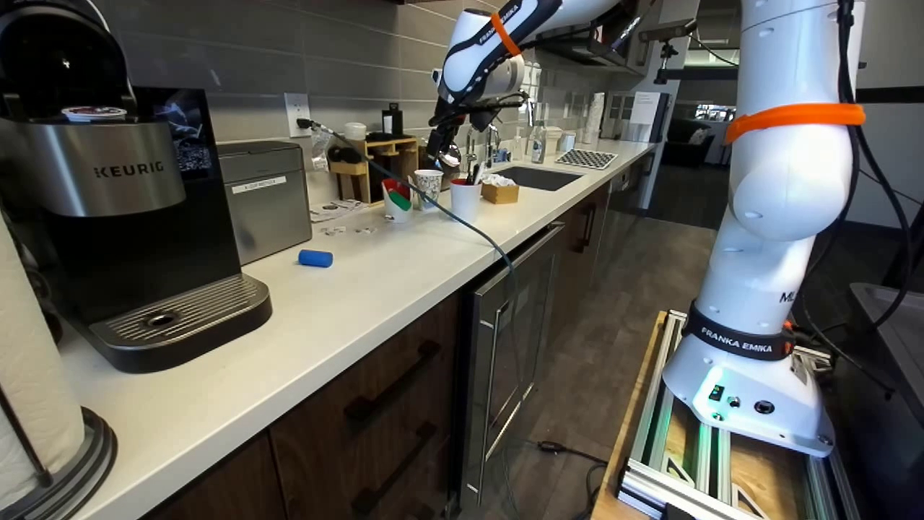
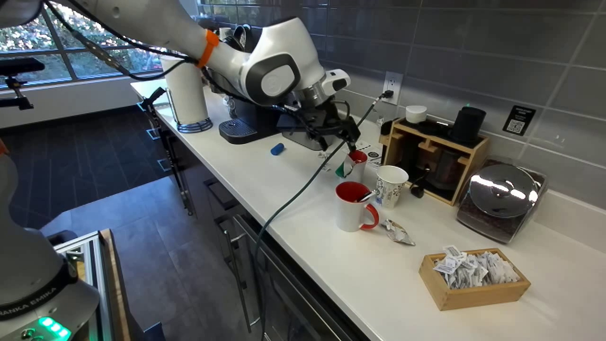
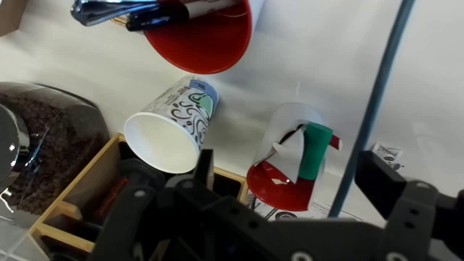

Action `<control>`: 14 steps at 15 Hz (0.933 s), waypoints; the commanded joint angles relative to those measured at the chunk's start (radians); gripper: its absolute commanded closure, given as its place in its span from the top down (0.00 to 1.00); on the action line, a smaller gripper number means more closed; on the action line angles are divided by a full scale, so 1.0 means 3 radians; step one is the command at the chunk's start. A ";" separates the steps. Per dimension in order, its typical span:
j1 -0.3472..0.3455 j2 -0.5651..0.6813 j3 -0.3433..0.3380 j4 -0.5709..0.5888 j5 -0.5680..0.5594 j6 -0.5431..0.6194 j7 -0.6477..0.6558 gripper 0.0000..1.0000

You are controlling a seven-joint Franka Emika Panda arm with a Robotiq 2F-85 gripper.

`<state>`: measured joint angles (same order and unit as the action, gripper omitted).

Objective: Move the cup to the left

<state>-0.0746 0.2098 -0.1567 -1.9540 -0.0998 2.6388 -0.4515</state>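
The cup (image 3: pixel 194 108) is a white paper cup with dark swirls and bluish and greenish marks. It stands upright on the counter, and shows in both exterior views (image 1: pixel 429 185) (image 2: pixel 390 189). A broken white mug with a red inside (image 3: pixel 281 188) and a green piece stands beside it, also in the exterior views (image 1: pixel 397 206) (image 2: pixel 356 168). My gripper (image 3: pixel 293 174) is open and empty, above the counter. In the wrist view the broken mug lies between its fingertips and the cup by the left finger. The gripper also shows in the exterior views (image 1: pixel 442 144) (image 2: pixel 340 143).
A white mug with pens (image 2: pixel 345 213) stands next to the cup. A cable (image 2: pixel 303 189) from the wall outlet crosses the counter near the gripper. A wooden organizer (image 2: pixel 466 166), coffee bean container (image 2: pixel 502 199), packet box (image 2: pixel 478 296), blue cylinder (image 1: pixel 315 258) and coffee machine (image 1: pixel 94 173) are around.
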 commanded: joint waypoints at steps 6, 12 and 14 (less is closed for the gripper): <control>-0.0343 0.0774 0.0147 0.0992 -0.0172 0.0004 -0.0136 1.00; -0.0454 0.1149 0.0223 0.1420 -0.0282 -0.0234 -0.0314 1.00; -0.0484 0.1254 0.0241 0.1525 -0.0296 -0.0330 -0.0339 1.00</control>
<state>-0.1979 0.5206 -0.1016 -1.5781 -0.1679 2.5993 -0.5348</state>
